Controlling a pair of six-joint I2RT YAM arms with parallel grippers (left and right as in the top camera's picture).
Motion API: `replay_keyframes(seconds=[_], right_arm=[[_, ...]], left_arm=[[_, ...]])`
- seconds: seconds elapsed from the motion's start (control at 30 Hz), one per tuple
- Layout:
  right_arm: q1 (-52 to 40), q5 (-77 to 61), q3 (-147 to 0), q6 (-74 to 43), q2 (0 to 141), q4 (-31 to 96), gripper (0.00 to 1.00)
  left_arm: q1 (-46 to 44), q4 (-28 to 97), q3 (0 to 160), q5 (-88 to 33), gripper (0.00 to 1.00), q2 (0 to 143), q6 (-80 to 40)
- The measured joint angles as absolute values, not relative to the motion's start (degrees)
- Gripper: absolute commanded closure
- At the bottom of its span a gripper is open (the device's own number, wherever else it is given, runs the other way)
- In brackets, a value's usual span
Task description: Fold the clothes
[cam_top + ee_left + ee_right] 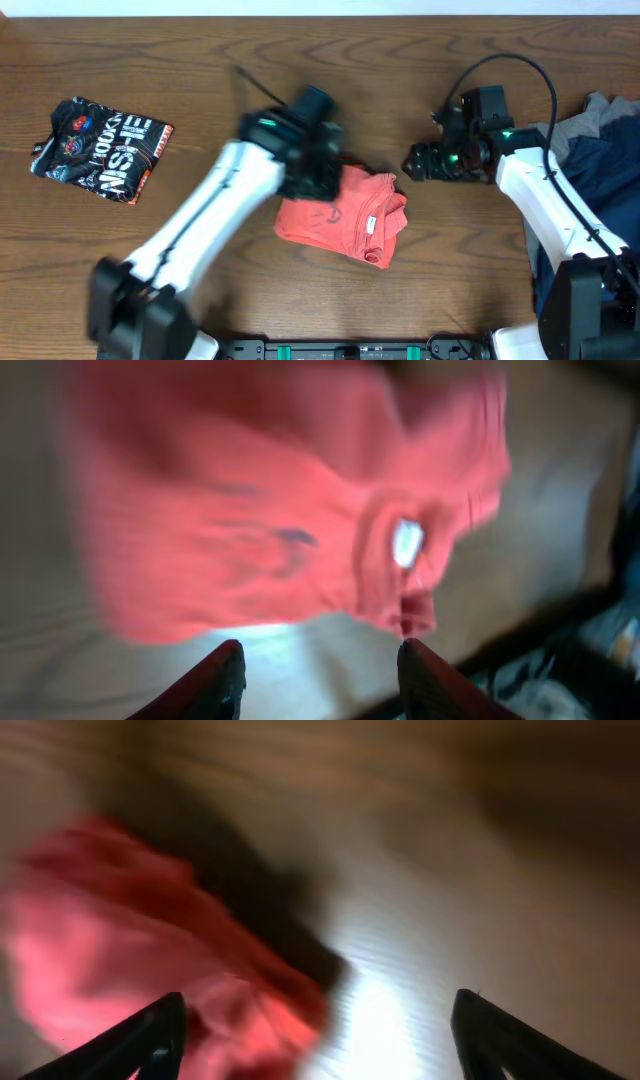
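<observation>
The coral-red T-shirt (345,215) lies folded into a small bundle at the table's middle, collar label showing. It fills the blurred left wrist view (270,510) and shows at the left of the right wrist view (120,950). My left gripper (318,175) hovers at the bundle's upper left edge, open and empty (320,665). My right gripper (415,162) is to the right of the bundle, apart from it, open and empty (315,1030).
A folded black printed shirt (100,148) lies at the far left. A heap of grey and navy-blue garments (590,150) sits at the right edge, behind the right arm.
</observation>
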State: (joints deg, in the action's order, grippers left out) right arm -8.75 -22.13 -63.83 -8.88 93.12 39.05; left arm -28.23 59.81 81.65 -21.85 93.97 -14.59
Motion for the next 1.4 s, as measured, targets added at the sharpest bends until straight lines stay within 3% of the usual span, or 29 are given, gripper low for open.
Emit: replay_keyframes(seconds=[0.27,0.47,0.57,0.77,1.1,1.3,1.4], right_arm=[[-17.6,-31.3,-64.0,-6.8,93.2,27.9,0.41],[-24.8,-24.0,-64.1,-7.8,94.8,33.9,0.44],[-25.7,-20.7,-64.1,-8.3,97.7,39.0,0.51],[-25.7,-11.0,-63.9,-12.8,104.1,46.8,0.46],[-26.2,-0.1,-64.2,-19.8,105.4,47.5,0.39],[-26.2,3.9,-64.2,-20.6,105.5,47.1,0.23],[-26.1,7.6,-64.2,-19.5,105.4,44.1,0.22]], left_arm=[[-16.0,53.2,82.5,-20.3,0.34,90.8,-15.2],[-15.5,50.0,81.9,-20.2,0.33,95.8,-15.2],[-15.8,50.0,81.8,-20.2,0.33,99.4,-15.2],[-17.5,49.7,81.2,-20.2,0.29,105.3,-15.2],[-22.0,47.1,81.2,-20.4,0.28,112.2,-15.0],[-22.2,54.2,81.1,-20.4,0.29,116.9,-15.0],[-22.2,58.8,81.0,-20.4,0.37,118.2,-15.0]])
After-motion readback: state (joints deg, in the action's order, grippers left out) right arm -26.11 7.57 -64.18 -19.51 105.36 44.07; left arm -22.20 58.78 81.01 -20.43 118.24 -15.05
